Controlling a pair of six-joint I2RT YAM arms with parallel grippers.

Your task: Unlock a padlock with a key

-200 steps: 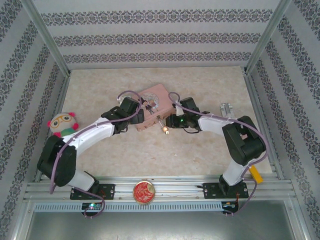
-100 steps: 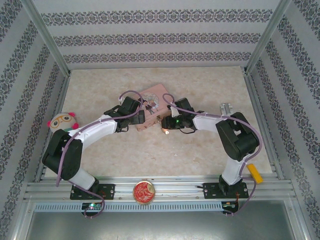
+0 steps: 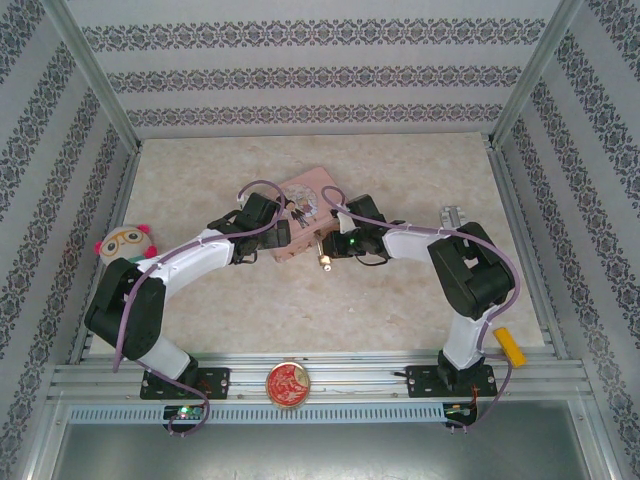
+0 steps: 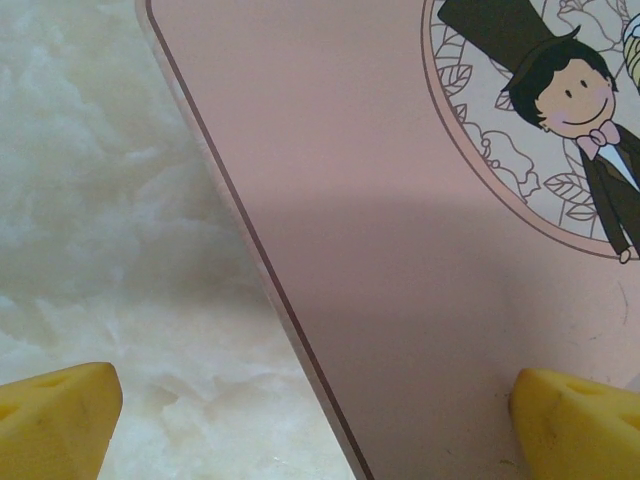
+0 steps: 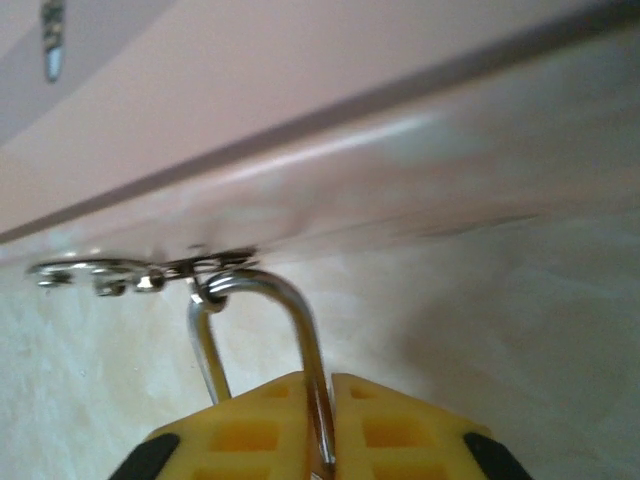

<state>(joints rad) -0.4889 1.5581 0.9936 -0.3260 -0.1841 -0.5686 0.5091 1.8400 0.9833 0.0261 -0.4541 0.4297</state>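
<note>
Right gripper pinches one leg of the padlock shackle. The long axis runs in line with the gripper, bow pointing at the pink tin box near wall. Left gripper is spread wide, straddling the box's left edge.

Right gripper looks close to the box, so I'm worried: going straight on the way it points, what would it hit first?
Likely the box's side wall, just beyond the padlock shackle that the right gripper holds; the view is blurred, so depth is unclear.
</note>
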